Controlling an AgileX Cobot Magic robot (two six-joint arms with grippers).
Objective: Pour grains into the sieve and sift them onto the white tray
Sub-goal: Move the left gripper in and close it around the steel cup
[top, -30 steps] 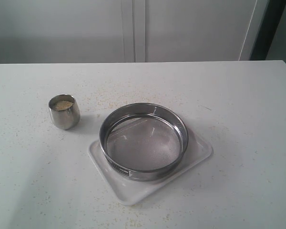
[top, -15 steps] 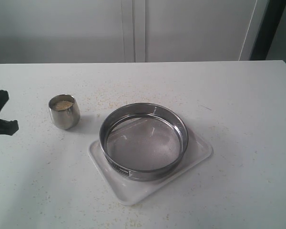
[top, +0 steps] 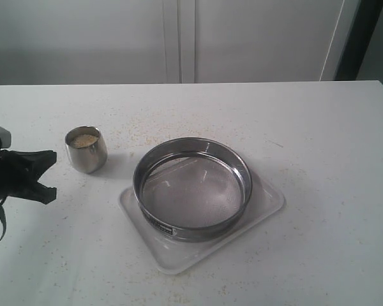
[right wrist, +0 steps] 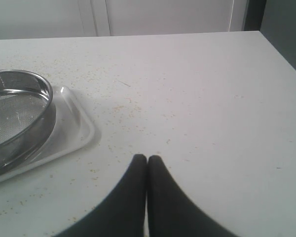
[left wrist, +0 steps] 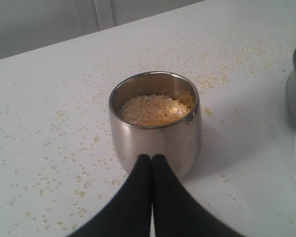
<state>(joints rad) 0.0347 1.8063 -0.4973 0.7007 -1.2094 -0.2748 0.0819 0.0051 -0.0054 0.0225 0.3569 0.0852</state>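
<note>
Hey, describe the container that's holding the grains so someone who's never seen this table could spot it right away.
On the white table, find the white tray carrying the wide, shallow sieve. To its left in the exterior view, standing apart on the tabletop, is a small steel cup. Unlike the sieve, it is narrow, rounded and shiny, and holds pale yellow grains.

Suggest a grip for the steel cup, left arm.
Pinch the cup across its belly, coming level from the left gripper's side. It stands upright, round, nearly full of grains, so rim or top-down grips risk spilling. Shut jaws must open first.
</note>
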